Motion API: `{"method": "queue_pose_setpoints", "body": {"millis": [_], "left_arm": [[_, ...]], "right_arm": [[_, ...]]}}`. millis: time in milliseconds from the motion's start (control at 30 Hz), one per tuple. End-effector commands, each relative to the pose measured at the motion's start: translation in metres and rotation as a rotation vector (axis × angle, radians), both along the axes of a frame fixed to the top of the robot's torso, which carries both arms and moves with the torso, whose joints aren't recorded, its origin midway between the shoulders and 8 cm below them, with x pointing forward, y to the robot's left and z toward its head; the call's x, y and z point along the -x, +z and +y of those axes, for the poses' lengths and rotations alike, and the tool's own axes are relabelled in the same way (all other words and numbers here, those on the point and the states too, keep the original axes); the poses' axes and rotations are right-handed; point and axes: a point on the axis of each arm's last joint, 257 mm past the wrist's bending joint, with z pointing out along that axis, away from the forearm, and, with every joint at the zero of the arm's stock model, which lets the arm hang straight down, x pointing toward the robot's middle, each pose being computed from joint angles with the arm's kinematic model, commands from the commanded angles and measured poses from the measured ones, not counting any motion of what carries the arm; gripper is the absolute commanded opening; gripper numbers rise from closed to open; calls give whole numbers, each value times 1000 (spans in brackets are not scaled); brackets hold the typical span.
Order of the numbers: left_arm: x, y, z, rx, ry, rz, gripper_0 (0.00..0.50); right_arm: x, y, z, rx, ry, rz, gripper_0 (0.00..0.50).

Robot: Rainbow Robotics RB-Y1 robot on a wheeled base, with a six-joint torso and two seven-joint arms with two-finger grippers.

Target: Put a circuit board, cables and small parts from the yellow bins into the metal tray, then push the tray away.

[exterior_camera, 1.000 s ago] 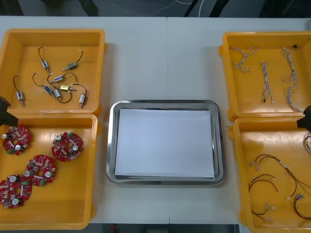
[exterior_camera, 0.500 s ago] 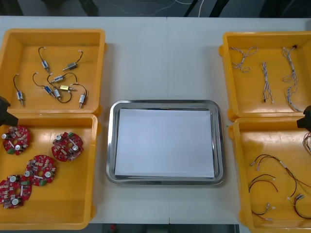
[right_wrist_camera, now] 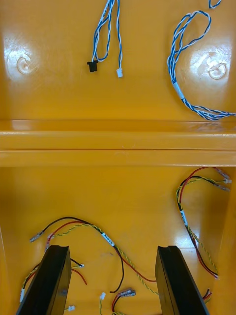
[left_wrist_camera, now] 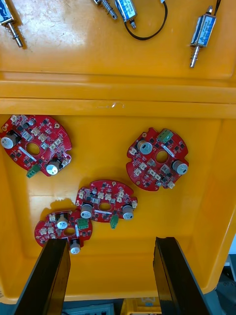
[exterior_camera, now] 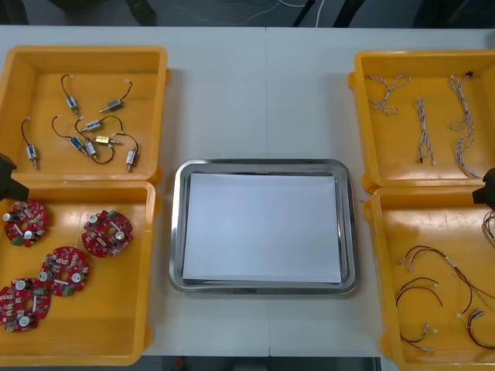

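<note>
Gleaming metal tray [exterior_camera: 179, 232], white inside, w/o contents

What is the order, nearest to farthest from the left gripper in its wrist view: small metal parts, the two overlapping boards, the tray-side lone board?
1. two overlapping boards, just beyond the left gripper
2. tray-side lone board, farther along the same bin
3. small metal parts, in the next bin

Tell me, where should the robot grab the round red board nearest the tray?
Probably by its rim. The circuit board lies flat in the near left yellow bin, apart from the other boards, so the open left gripper could get at one edge, though it is too narrow to span the board. Its top is bumpy with small components, a poor place to pinch. The right gripper hangs over the right bins.
</note>
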Motion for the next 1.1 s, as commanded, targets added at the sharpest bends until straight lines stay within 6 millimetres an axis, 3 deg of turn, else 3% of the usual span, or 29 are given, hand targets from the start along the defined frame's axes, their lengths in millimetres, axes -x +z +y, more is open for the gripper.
{"method": "queue_pose_setpoints", "body": {"millis": [33, 1100], "left_arm": [[4, 14, 14, -40, 25, -21, 500], [4, 14, 14, -40, 25, -21, 500]], "right_arm": [[5, 8, -16, 32, -22, -5, 500], [5, 8, -16, 32, -22, -5, 500]]}}
